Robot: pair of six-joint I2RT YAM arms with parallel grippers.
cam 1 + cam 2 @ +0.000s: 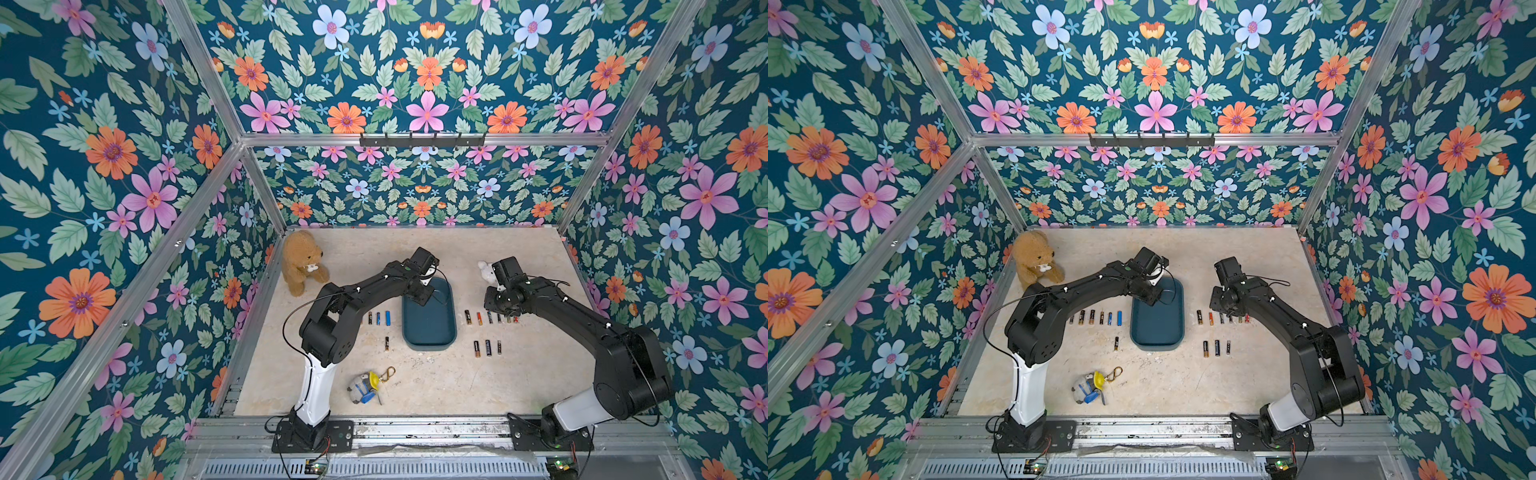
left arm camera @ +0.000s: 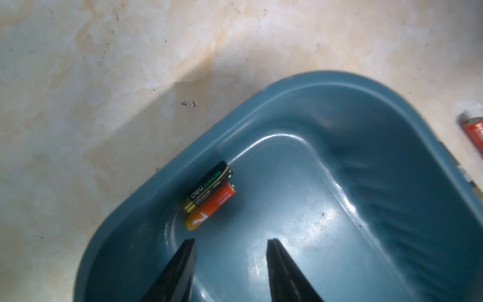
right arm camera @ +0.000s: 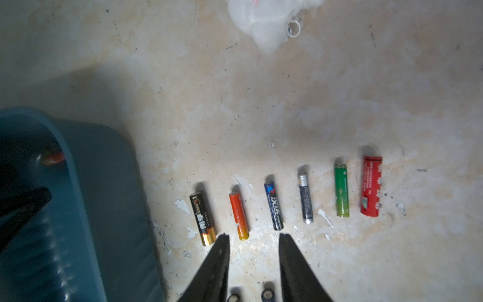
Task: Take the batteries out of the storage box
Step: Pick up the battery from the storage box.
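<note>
Smack in the middle of the table (image 1: 457, 386), in both top views, sits the teal storage box (image 1: 430, 328), with batteries (image 1: 490, 316) laid out in rows on the table either side of it. The left arm (image 1: 365, 286) reaches over the box's far end, and the right arm (image 1: 561, 307) hangs over the row to the box's right. Left wrist view: two show inside the box, a black-and-green battery (image 2: 207, 187) and an orange battery (image 2: 210, 206), side by side, touching, tucked against the box wall. The left end effector (image 2: 231, 241) is above the box floor just beside the orange one, fingers apart, nothing between them. Right wrist view: the right end effector (image 3: 253, 236) is outside the box over the table, fingers apart too and empty. Its tips are near the ends of an orange-yellow cell (image 3: 239, 215) and a blue cell (image 3: 273, 206), part of a row of six beside the box.
</note>
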